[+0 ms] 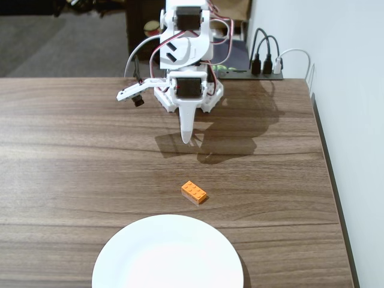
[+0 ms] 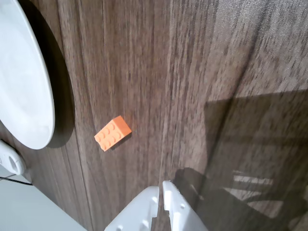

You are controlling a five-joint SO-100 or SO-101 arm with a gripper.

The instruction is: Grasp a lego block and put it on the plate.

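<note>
Resting beside plate (image 1: 168,255): lego block (image 1: 194,192)

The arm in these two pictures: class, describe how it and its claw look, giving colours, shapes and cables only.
The arm is built of white plastic shells around black servo blocks, with red, black and white cables looping along its sides. Its claw is white too, tapering to a narrow pointed tip in the fixed view; the wrist view shows two flat white fingers with small round holes.
</note>
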